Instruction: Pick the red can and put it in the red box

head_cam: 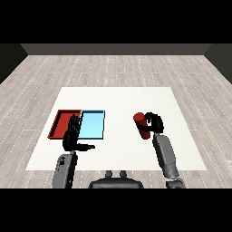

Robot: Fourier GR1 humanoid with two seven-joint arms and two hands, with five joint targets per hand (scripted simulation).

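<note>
Nearest, we see our left hand point(72, 136) over the counter point(118, 97) near its front left corner, fingers straight and open, thumb out sideways. Just beyond it lie the red tray point(60, 121) and light blue tray point(94, 124), side by side and touching. Toward the right edge, our right hand point(155, 123) curls its fingers round the tilted red can point(141, 125), well apart from both trays.

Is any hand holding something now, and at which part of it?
The right hand curls round the red can, at its side. The left hand holds nothing.
</note>
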